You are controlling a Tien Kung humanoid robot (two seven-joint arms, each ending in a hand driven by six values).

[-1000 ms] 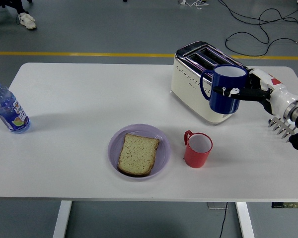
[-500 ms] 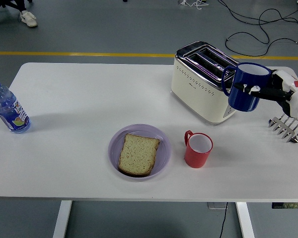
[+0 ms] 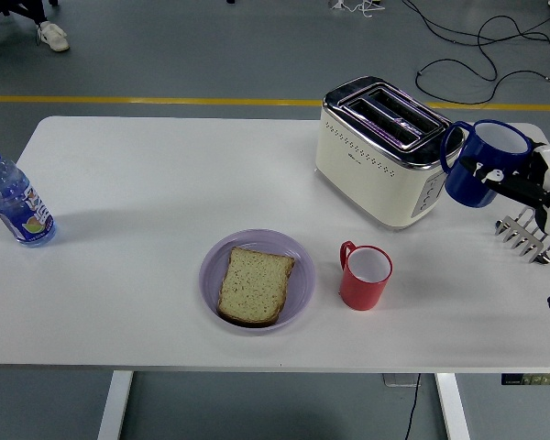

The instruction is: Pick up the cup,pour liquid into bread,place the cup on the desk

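Note:
My right hand (image 3: 518,183) comes in from the right edge, shut on a dark blue cup (image 3: 481,163) that it holds above the table, right of the toaster. The cup's white inside faces up and right, its handle toward the toaster. A slice of bread (image 3: 254,285) lies on a lilac plate (image 3: 298,266) near the table's front middle, well left of the held cup. A red cup (image 3: 365,276) stands upright just right of the plate. My left hand is out of view.
A cream toaster (image 3: 380,151) stands at the back right. A metal fork (image 3: 526,235) lies under my right hand. A blue water bottle (image 3: 12,201) stands at the left edge. Cables lie on the floor beyond the table.
My right hand has carried the blue cup rightward, from in front of the toaster to its right side, and has drawn back toward the right edge.

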